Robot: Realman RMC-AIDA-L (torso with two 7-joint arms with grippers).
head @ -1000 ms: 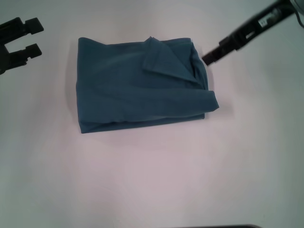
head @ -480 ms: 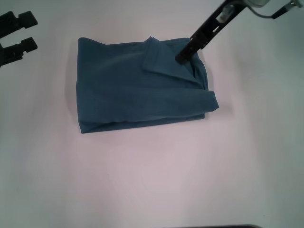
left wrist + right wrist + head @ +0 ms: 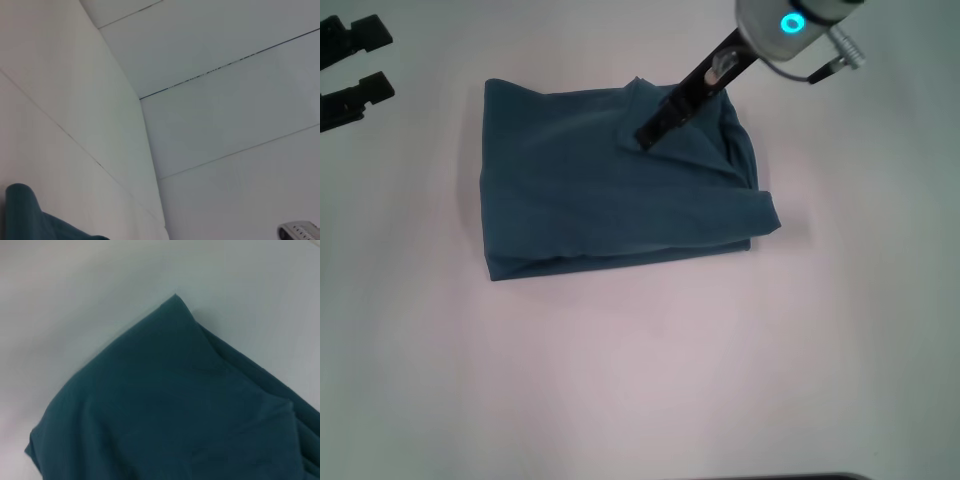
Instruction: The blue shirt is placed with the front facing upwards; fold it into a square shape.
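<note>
I see the blue shirt [image 3: 620, 185] lying on the white tabletop [image 3: 640, 380], near the middle and a bit toward the far side. It is already folded into a thick block — wider than it is tall, so not quite a square yet. A loose flap [image 3: 675, 140] sits on top near the far right corner, and the right edge looks lumpy where layers bunch up.

My right gripper [image 3: 648, 135] reaches down from the far right, and its tip is over that flap, still a little above the cloth. I cannot tell if its jaws are wide or narrow, because I only see a dark tip from above. My left gripper [image 3: 355, 70] is parked off at the far left, well apart from the shirt, with its jaws apart and holding nothing.

The shirt looks soft, light and floppy, I think — it will sag and slide if I lift it by one layer. I would pinch the flap at its edge, or take the whole stack at the right end, so all the layers come along together.
</note>
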